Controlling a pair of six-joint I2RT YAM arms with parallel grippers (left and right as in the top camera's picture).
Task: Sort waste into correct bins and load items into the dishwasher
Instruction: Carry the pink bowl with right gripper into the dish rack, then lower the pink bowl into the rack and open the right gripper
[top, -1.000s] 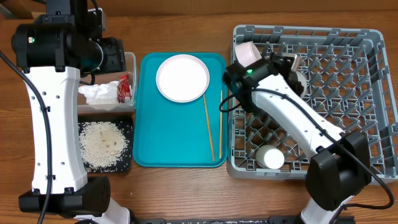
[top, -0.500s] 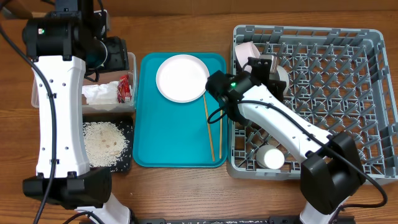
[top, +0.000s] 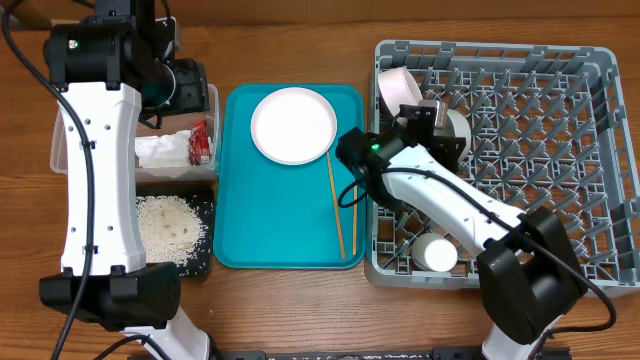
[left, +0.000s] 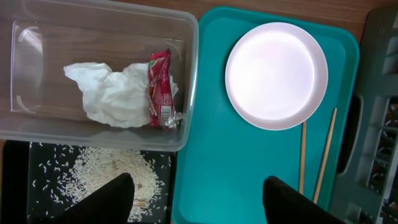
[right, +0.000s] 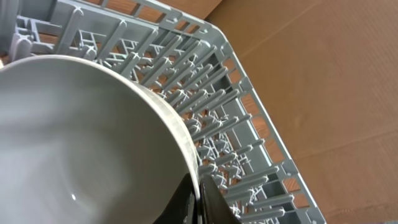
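Note:
My right gripper (right: 200, 193) is shut on the rim of a white bowl (right: 87, 143) and holds it over the grey dish rack (right: 249, 134), near the rack's left wall (top: 372, 215); the bowl shows beside my arm overhead (top: 455, 122). Another white bowl (top: 396, 86) stands on edge at the rack's far left, and a small white cup (top: 437, 254) sits near the rack's front. My left gripper (left: 198, 199) is open and empty near the teal tray (left: 242, 162). The pale plate (left: 276, 74) and two chopsticks (left: 314, 155) lie on that tray. The napkin (left: 112, 93) and red wrapper (left: 160, 87) lie in the clear tub (left: 37, 43). Rice (left: 106, 177) covers the black tray (left: 15, 186).
The teal tray (top: 270, 215) lies between the bins on the left and the rack on the right. The tub (top: 212, 100) sits behind the black tray (top: 205, 205). Bare wooden table (top: 300, 310) runs along the front.
My right arm has swung left with the bowl, toward the rack's left wall. My left arm has shifted slightly right above the tub.

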